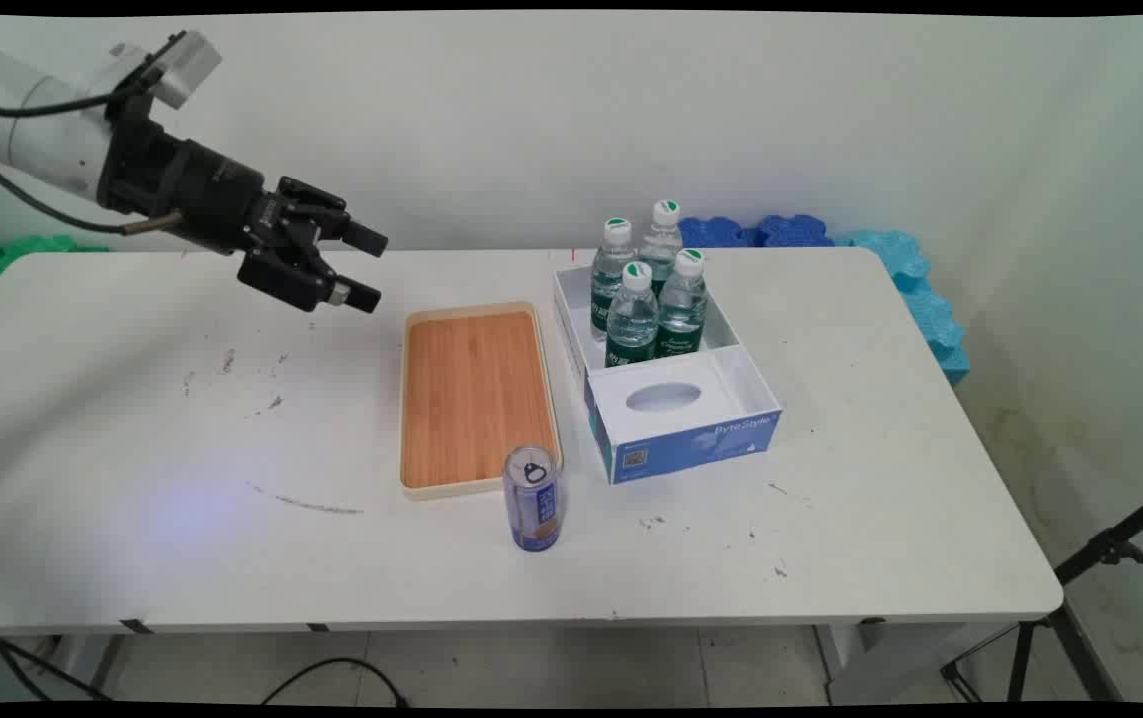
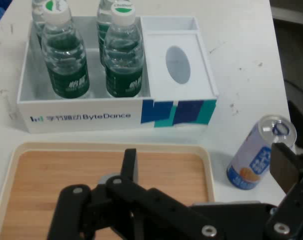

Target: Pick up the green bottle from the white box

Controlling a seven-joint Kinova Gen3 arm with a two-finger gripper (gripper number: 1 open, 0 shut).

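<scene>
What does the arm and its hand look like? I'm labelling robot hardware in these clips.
The arm is a rounded white tube with thin black cables looping from it and a small grey box at the wrist. The hand is all black: a cylindrical base, a hinged linkage with silver pins, and two blunt fingers. No lettering is legible on it.

Four water bottles (image 1: 649, 291) with green-and-white caps stand at the upper middle of the frame, all inside one white and blue box (image 1: 691, 439). One wooden tray (image 1: 473, 399) lies at the centre of the frame. One blue can (image 1: 532, 498) stands just below the tray. One white bench (image 1: 183, 519) carries all of them.
</scene>
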